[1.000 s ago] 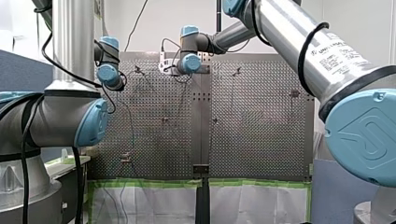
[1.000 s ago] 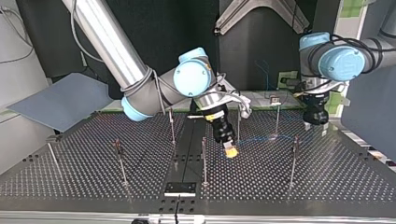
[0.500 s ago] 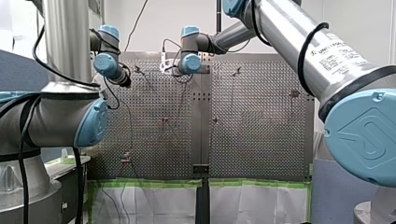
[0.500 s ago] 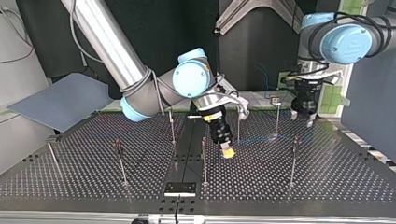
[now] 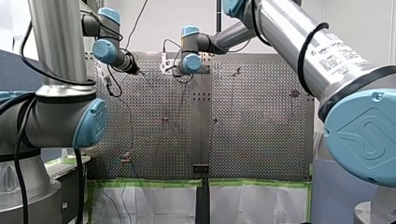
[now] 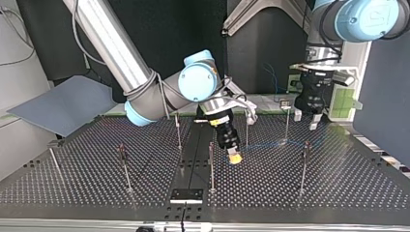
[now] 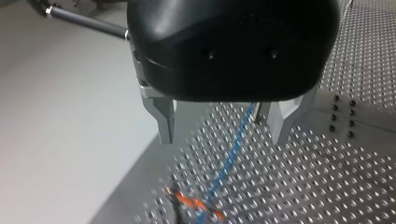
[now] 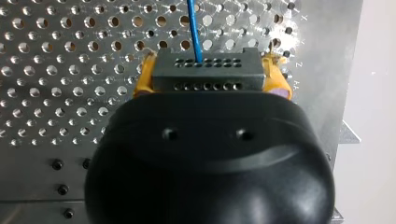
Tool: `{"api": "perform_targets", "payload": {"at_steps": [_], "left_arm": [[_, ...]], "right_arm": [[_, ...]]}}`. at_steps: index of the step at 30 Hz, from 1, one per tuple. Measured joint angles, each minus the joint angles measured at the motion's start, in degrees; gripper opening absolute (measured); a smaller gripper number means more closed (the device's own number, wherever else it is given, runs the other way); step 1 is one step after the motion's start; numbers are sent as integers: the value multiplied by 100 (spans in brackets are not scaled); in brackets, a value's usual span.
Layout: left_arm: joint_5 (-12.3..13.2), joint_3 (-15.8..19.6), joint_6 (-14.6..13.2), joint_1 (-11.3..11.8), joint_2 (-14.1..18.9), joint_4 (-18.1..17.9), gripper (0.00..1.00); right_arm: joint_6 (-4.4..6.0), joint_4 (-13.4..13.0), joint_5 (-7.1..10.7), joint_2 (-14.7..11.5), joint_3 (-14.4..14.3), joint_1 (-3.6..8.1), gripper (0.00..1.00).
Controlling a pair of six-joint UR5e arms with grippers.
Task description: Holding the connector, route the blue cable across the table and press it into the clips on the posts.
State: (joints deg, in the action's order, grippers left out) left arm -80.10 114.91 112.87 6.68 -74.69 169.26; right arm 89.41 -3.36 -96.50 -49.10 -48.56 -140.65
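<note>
Right wrist view: my right gripper (image 8: 208,77) is clamped on the connector (image 8: 208,70). Its yellow pads (image 8: 141,80) press the dark block's two short sides. The blue cable (image 8: 192,25) leaves the block's far face and runs away over the perforated table (image 8: 70,70).

In the top view this gripper hangs low near the table's middle, just to the view's right of a post (image 6: 211,162). The cable trails faintly along the surface toward the view's far right.

My left gripper (image 7: 224,123) hangs above that stretch, its metal fingers (image 7: 164,122) spread wide with nothing between them. The cable passes below the gap, apart from both fingers, toward a blurred orange clip (image 7: 194,205).

I judge the cable thin, light and limp. It will sag and follow wherever it is led, so any tension must come through the rigid connector, which is the sound place to hold. For seating it, a gentle pinch on the cable just beside a clip seems best, since so thin a wire could kink.
</note>
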Motion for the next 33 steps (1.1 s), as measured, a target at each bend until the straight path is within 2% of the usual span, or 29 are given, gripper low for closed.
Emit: {"api": "perform_targets", "payload": {"at_steps": [5,10,22,28,33], "left_arm": [[54,-45,-257,-118,221,-6,100],[143,-60,-410,-236,188,-107,100],[-157,-249,-866,-544,-369,-330,100],[-272,-356,-780,-672,-664,-593,100],[-339,-422,-824,-769,-944,-829,100]], "right_arm": [[1,7,-1,0,2,3,0],[5,8,-1,0,3,5,0],[16,10,-1,0,2,9,0],[17,4,-1,0,1,13,0],[17,6,-1,0,1,14,0]]}}
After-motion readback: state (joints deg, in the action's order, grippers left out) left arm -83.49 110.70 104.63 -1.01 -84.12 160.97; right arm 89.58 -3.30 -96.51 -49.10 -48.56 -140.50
